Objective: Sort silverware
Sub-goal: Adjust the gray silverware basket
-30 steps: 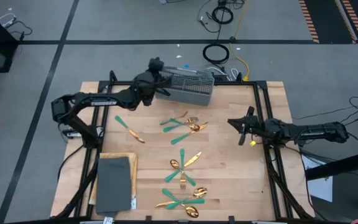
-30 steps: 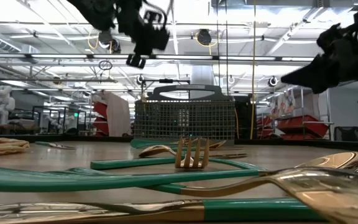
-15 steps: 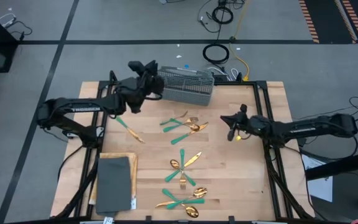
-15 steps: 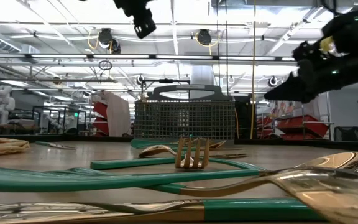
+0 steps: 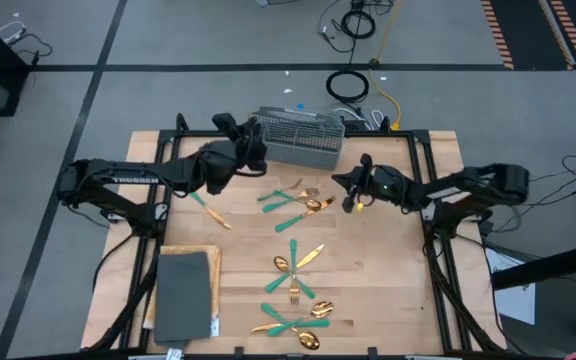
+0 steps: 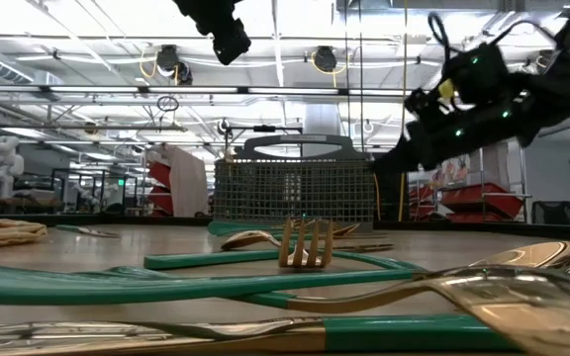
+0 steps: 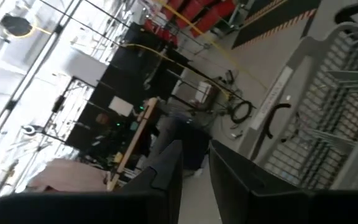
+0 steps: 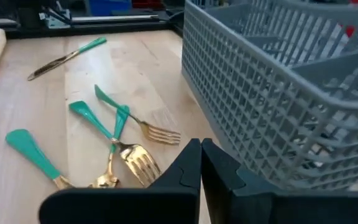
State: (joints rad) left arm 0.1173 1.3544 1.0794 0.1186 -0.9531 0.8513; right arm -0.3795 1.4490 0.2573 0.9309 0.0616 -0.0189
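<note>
Lettering is seen on the left arm [image 5: 133, 180] and reads "TROSSEN". The silverware [image 5: 296, 262] is spread over the table [image 5: 388, 290]; its far cluster lies just beside the right gripper [image 5: 346, 195], fingers pressed together. The left gripper [image 5: 255, 150], slightly parted, hangs beside one basket [image 5: 300, 138].
</note>
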